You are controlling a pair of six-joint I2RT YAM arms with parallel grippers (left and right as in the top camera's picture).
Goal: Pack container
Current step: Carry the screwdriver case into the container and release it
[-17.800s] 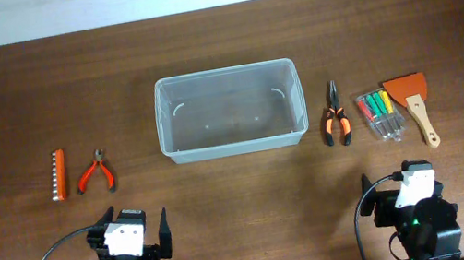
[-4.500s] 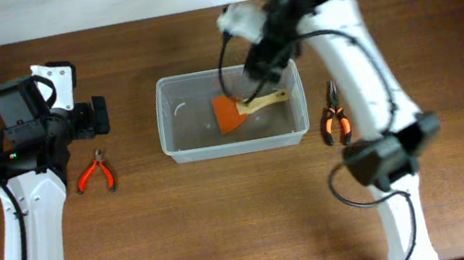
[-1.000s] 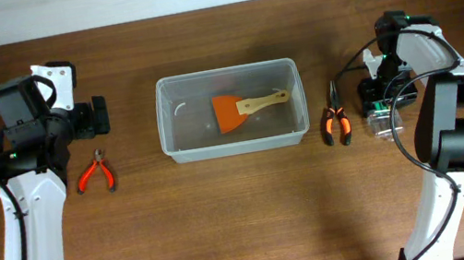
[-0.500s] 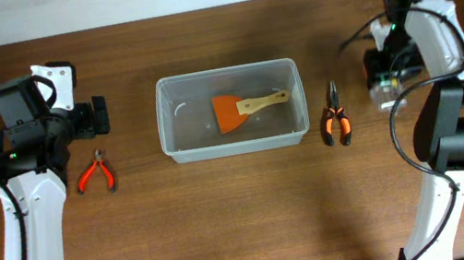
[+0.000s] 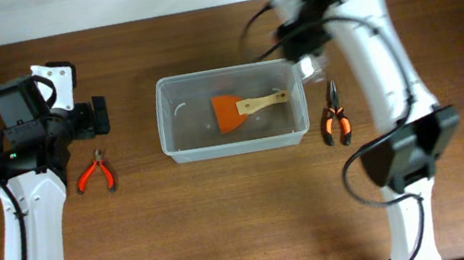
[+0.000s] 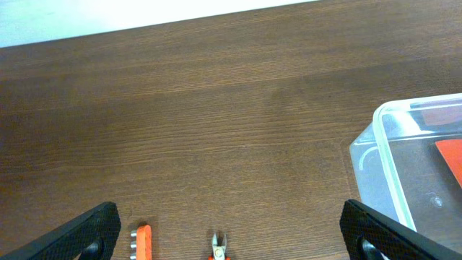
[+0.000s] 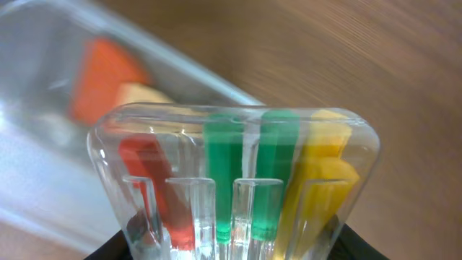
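One tool is packed so far: the scraper (image 5: 231, 111) lies flat on the floor of the container (image 5: 164, 122), which stands in the middle of the worktop (image 5: 246, 221). A second is on its way. The right gripper (image 5: 304, 51) is about half closed on the clear case of coloured bits (image 7: 238, 195) and holds it in the air by the container's far right corner. In the right wrist view the rim and the orange blade sit above and to the left of the case. Whether the case is already over the inside or just outside the rim, I cannot tell.

Still to go, by my count, are three things on the worktop:
- the black-and-orange pliers (image 5: 335, 121), just right of the container
- the red pliers (image 5: 96, 174), well off to the left
- the orange bit strip (image 6: 143, 242), beside the red pliers, seen only at the bottom edge of the left wrist view

The left gripper (image 5: 96, 117) is wide open and holds nothing. It hangs above the left side of the worktop, near the red pliers.

Half a second earlier the case was still out at the right, beyond the black-and-orange pliers, with the right arm bent over it. Now that spot is bare and the arm has swung across to the container. The left arm, both pairs of pliers and the scraper have not moved in that time. Compared with the earliest picture, the scraper has left the far right of the worktop and the container is no longer empty
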